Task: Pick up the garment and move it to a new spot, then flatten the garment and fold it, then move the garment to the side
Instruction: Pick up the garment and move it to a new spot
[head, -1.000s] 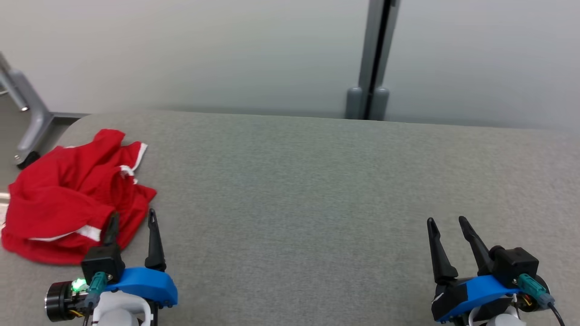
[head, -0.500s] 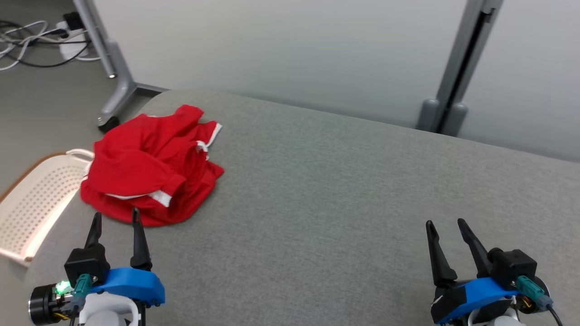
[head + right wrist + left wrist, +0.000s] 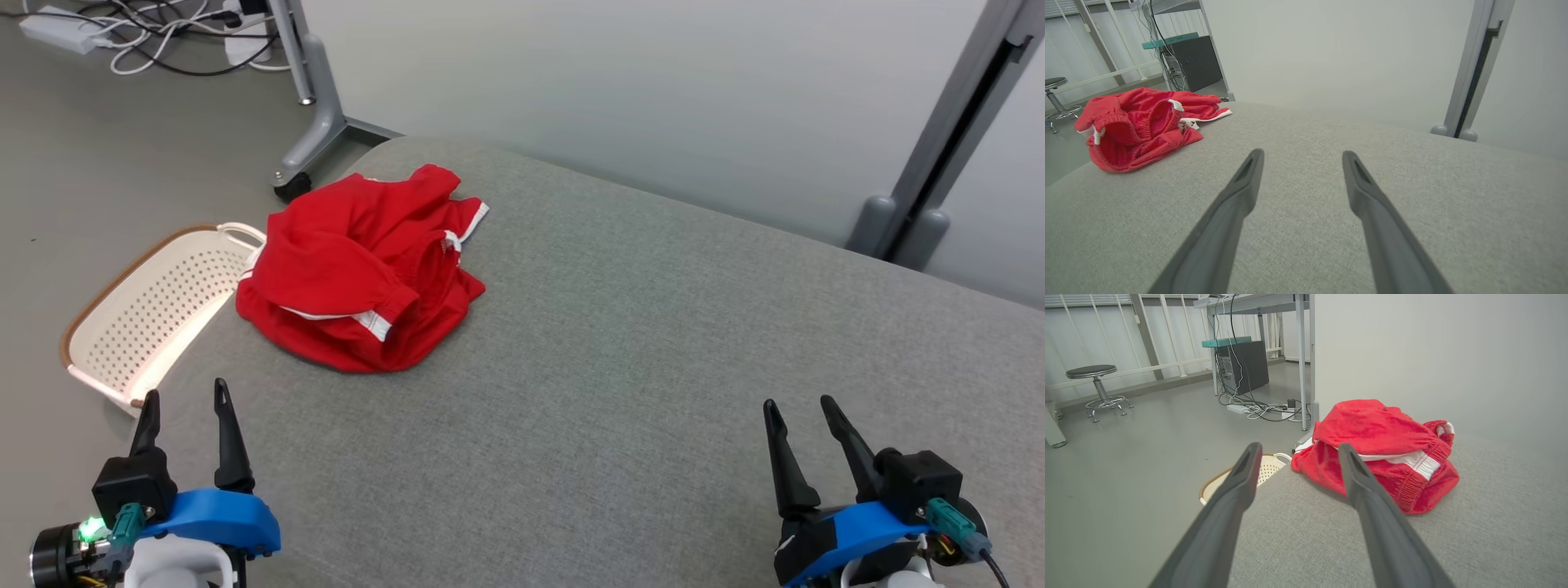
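Observation:
A crumpled red garment (image 3: 359, 273) with white trim lies in a heap near the far left corner of the grey table (image 3: 653, 367). The garment (image 3: 1380, 449) sits just beyond my left fingers in the left wrist view, and the garment (image 3: 1139, 124) lies at the far left in the right wrist view. My left gripper (image 3: 185, 400) hovers open over the table's left edge, short of the garment and apart from it. Far to the right, my right gripper (image 3: 798, 402) is open and holds nothing.
A white perforated basket (image 3: 139, 318) stands on the floor beside the table's left edge. A wheeled metal stand leg (image 3: 314, 122) and cables (image 3: 163, 33) lie beyond the corner. A pale partition wall (image 3: 653, 98) backs the table.
The head camera has turned left, so the whole picture shifted right and the basket and floor came into sight. The garment lies as before; both grippers stay open.

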Robot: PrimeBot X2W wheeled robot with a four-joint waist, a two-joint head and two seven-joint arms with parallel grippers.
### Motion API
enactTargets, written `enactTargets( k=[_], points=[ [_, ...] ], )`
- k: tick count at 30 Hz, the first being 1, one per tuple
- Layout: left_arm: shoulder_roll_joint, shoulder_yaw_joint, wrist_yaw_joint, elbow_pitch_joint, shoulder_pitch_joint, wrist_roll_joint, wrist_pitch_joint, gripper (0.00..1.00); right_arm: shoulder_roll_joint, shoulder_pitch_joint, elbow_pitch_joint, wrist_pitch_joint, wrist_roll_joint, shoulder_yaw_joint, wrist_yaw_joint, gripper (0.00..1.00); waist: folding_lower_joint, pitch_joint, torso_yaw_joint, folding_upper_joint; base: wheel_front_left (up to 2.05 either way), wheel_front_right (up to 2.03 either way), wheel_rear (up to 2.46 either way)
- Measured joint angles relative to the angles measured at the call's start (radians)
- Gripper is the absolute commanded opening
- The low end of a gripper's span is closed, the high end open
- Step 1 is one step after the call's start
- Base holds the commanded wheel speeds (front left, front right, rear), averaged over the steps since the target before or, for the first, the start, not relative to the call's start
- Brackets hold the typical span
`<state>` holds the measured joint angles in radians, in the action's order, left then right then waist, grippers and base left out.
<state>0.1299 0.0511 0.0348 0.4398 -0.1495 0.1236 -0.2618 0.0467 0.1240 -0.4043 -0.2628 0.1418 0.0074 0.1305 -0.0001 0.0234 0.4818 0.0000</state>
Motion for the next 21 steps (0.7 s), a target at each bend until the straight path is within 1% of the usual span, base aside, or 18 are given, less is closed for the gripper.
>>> enactTargets(
  k=[6, 11, 15, 21],
  points=[
    [0.008, 0.005, 0.001, -0.004, 0.003, 0.007, 0.0, 1.0, 0.0, 0.0, -0.002, 0.0, 0.0, 0.003, 0.0, 1.0, 0.0001, 0.003, 0.014, 0.0, 0.0, 0.0, 0.0],
    [0.011, 0.011, 0.008, -0.005, 0.003, 0.012, 0.0, 1.0, 0.0, 0.0, -0.005, 0.0, -0.001, 0.016, 0.0, 1.0, 0.0, 0.006, 0.001, 0.0, 0.0, 0.0, 0.0],
    [0.018, 0.012, 0.008, -0.001, -0.017, 0.019, 0.0, 1.0, 0.0, 0.005, -0.005, 0.0, -0.016, 0.015, 0.0, 1.0, 0.0, 0.023, -0.028, 0.0, 0.0, 0.0, 0.0],
    [0.066, 0.051, -0.015, 0.038, -0.139, 0.056, 0.0, 1.0, 0.0, 0.038, 0.02, 0.0, -0.065, 0.002, 0.0, 1.0, 0.0001, 0.084, -0.105, 0.0, 0.0, 0.0, 0.0]
  ],
)
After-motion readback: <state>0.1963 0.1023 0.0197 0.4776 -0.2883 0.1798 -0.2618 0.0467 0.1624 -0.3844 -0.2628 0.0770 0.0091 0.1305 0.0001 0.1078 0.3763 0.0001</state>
